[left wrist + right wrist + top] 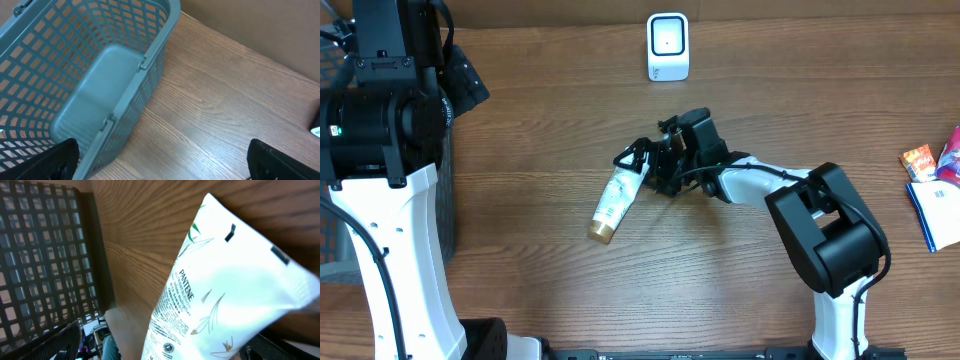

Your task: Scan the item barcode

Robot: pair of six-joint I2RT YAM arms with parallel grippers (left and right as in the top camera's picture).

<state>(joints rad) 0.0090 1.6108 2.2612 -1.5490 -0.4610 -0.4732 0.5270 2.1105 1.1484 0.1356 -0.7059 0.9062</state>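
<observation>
Overhead view, for your record: white Pantene tube [617, 203] lying flat on the wooden desk [570, 120] near its middle, gold cap [601, 232] toward the near-left, crimped end toward the far-right. Right end effector [638, 168] sits at that crimped end with its fingers spread to either side of the tube's tail; you cannot tell from here whether they touch it. White scanner [668, 46] stands at the far edge, well apart from the tube. Dark mesh basket [448, 200] sits at the left edge, mostly hidden under the left arm [380, 150]. Orange packet [918, 160] and blue-edged booklet [932, 210] lie at the right edge. Left wrist view: left end effector [162, 152] has its fingers wide apart and holds nothing, hovering over bare desk just beside the grey-blue basket [100, 75]. Right wrist view: the tube [215, 295] fills most of what you see, lying on the wood grain with green leaf print and brand lettering facing up. It lies between the two dark fingers [50, 345] at the lower corners, which stand apart rather than clamped. The basket's mesh wall [45, 255] shows at the left.
</observation>
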